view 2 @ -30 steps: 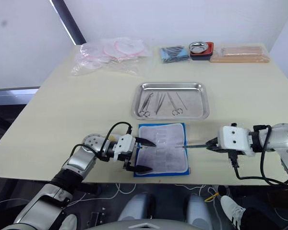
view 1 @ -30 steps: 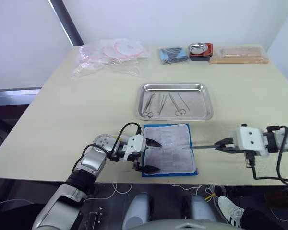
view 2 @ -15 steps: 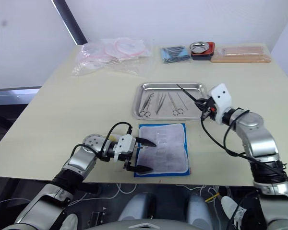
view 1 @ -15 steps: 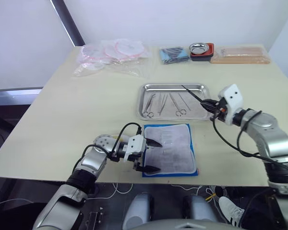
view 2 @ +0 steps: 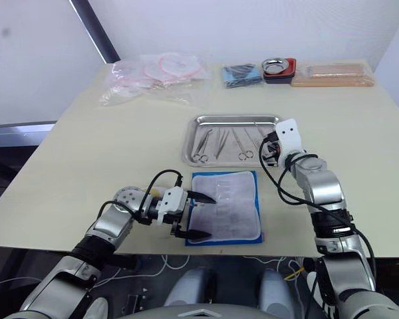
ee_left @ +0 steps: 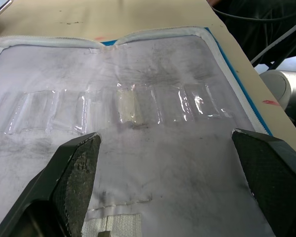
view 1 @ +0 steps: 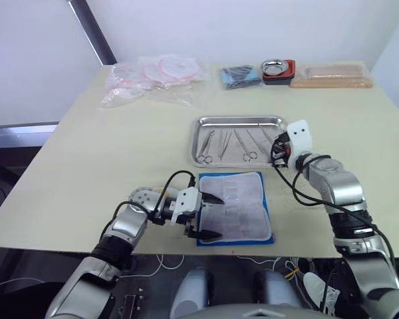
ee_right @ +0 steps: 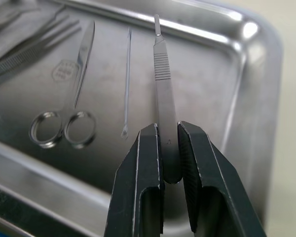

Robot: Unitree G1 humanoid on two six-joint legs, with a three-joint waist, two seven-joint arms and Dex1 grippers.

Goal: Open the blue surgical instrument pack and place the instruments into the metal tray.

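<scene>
Right wrist view: right end effector (ee_right: 168, 148) clamped on a slim scalpel handle (ee_right: 164, 84) over the metal tray (ee_right: 246, 74), likely for release beside the scissors (ee_right: 69, 108); left end effector (view 1: 206, 216) spread apart, steadying the open blue pack (view 1: 236, 207) on the bench (view 1: 120, 146).

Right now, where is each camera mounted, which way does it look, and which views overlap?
Left eye and right eye views: on the head, looking forward and down over the table; both arms show.
Left wrist view: looks along the open left hand at the opened blue surgical instrument pack.
Right wrist view: looks along the right hand, shut on a flat-handled instrument over the metal tray.
Shared: the head views and the right wrist view all show the tray and its scissors.
</scene>
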